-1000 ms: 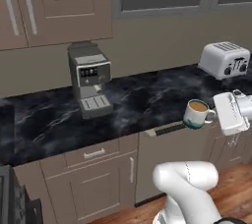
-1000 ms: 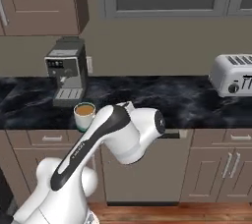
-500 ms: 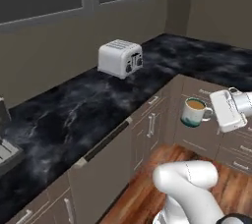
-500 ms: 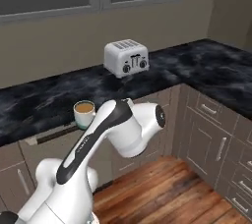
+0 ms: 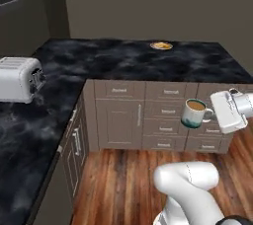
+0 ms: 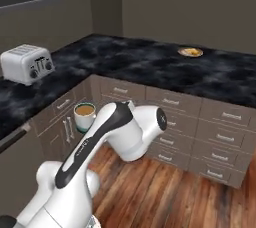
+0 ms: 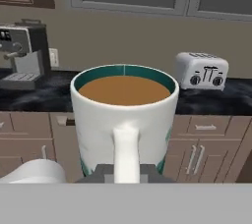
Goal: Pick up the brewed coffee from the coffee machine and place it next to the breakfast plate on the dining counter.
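carry step: gripper [image 5: 213, 114] clamped on handle of brewed coffee [image 5: 193, 113], held upright over floor. next: cross to dining counter [image 5: 148, 63], lower mug beside breakfast plate [image 5: 161, 46].

Dim, flat rendered light throughout, soft low-res blur in both base views, no hard shadows or glare around the toaster [image 5: 20, 79], hand view brighter and sharper on the mug [image 7: 124, 120] in front of it.

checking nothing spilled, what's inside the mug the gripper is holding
The mug holds light brown coffee, its surface just below the rim. The liquid covers the bottom, so nothing beneath it can be seen. The gripper clamps the handle.
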Controlling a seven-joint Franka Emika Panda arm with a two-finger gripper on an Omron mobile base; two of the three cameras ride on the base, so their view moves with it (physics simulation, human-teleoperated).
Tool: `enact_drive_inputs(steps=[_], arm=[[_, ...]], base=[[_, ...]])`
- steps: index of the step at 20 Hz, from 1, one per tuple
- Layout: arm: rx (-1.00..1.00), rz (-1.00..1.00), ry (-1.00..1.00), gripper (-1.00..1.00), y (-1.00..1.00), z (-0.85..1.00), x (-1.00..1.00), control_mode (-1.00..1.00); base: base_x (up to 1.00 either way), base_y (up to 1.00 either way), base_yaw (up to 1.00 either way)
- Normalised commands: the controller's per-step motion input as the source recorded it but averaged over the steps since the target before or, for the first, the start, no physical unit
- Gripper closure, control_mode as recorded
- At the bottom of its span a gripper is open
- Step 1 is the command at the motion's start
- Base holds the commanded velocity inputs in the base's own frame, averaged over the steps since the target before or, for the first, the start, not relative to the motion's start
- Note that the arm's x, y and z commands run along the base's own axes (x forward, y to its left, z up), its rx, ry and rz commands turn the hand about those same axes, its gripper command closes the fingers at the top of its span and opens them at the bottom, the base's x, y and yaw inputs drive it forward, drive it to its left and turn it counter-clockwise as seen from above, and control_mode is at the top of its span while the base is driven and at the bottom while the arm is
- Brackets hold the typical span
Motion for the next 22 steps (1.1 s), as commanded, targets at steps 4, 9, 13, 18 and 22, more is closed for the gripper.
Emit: enact_drive_inputs(steps=[4,9,13,18,22], arm=[[0.00,0.00,0.00,1.00,0.00,0.00,0.00,1.00],[0.00,0.00,0.00,1.00,0.00,0.00,0.00,1.00],[0.00,0.00,0.00,1.00,0.00,0.00,0.00,1.00],[0.00,0.00,0.00,1.00,0.00,0.00,0.00,1.00],[0.00,0.00,0.00,1.00,0.00,0.00,0.00,1.00]], base=[[0.00,-0.44,-0.80],[0.01,-0.58,-0.73],[0.43,-0.49,-0.61],[0.96,-0.15,-0.45],[1.00,-0.09,-0.35]])
